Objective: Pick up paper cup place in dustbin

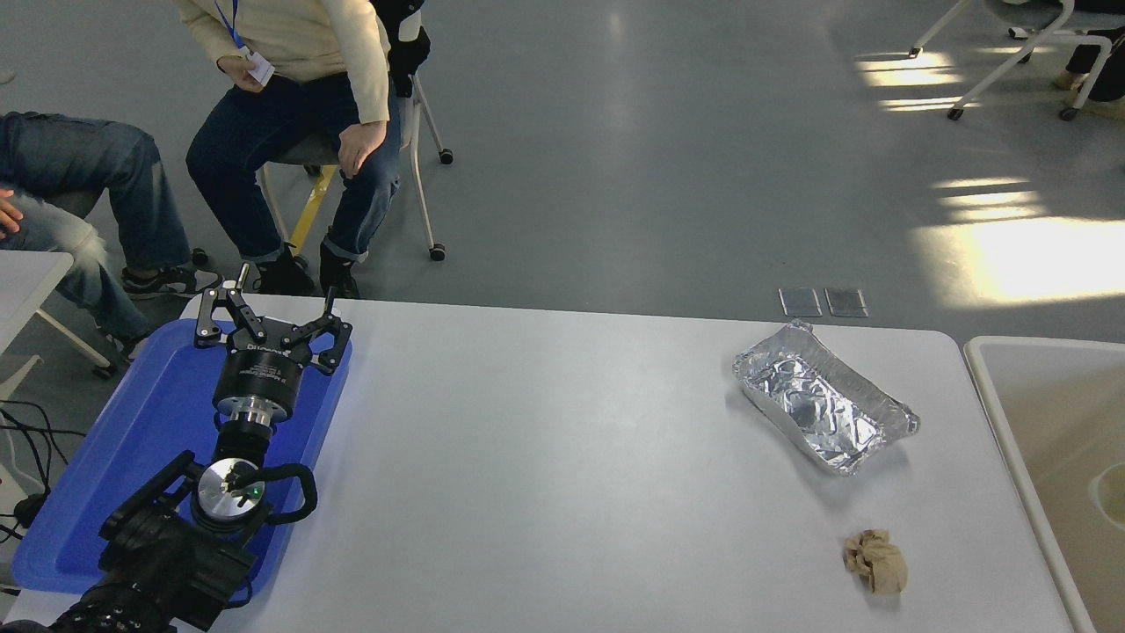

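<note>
The dustbin (1046,343) stands at the table's right end, with a white rim and a beige inside, cut off by the picture's edge. A pale rounded rim, apparently the paper cup (1109,497), shows inside the dustbin at the right edge, mostly cut off. My left gripper (268,308) is parked open and empty over the blue tray (149,422) at the lower left. My right arm and gripper are out of view.
A crinkled silver foil tray (826,409) lies at the table's right. A crumpled brown paper ball (877,563) lies near the front right. Two people sit beyond the far left edge, one on a wheeled chair (422,176).
</note>
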Controlling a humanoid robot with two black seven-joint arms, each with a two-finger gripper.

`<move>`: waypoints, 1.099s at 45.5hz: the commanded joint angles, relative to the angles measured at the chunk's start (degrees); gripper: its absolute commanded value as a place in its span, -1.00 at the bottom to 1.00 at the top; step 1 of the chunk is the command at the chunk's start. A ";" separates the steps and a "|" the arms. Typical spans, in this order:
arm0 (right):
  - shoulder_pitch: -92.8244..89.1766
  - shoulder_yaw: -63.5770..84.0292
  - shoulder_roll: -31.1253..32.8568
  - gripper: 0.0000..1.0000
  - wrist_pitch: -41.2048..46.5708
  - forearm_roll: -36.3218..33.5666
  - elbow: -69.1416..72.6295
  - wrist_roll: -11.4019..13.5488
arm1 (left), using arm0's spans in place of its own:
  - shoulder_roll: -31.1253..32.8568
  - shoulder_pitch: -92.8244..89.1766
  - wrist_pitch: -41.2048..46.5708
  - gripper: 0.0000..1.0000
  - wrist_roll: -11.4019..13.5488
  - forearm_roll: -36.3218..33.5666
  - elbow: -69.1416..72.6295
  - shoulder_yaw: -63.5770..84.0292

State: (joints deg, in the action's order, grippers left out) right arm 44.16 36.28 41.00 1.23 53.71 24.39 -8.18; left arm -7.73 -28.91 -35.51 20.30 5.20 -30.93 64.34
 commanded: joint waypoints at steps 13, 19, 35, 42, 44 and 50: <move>-0.83 -7.10 -0.40 1.00 -0.44 -4.67 -0.22 -0.35 | 0.00 0.00 0.00 1.00 0.01 -0.01 0.00 0.00; -0.48 -6.66 -0.22 1.00 -0.27 -4.67 0.57 -1.84 | 0.00 0.00 0.00 1.00 0.01 -0.01 0.00 0.00; 22.88 5.98 7.51 1.00 0.70 -3.70 24.21 -1.76 | 0.00 0.00 0.00 1.00 0.01 -0.01 0.00 0.00; 33.17 15.13 7.16 1.00 1.14 -3.79 31.76 -1.75 | 0.00 0.00 0.00 1.00 0.01 0.08 0.00 0.00; 35.98 16.97 7.16 1.00 1.84 -3.79 34.31 -1.75 | 0.00 0.00 0.00 1.00 -0.08 -0.01 0.00 0.00; 44.42 24.00 6.99 1.00 4.04 -3.70 41.52 -1.75 | 0.00 -0.09 0.00 1.00 -0.08 -0.01 0.00 0.00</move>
State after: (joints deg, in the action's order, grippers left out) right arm 73.27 48.31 47.50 2.90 49.93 52.82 -9.95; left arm -7.73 -28.92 -35.51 20.30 5.23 -30.92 64.34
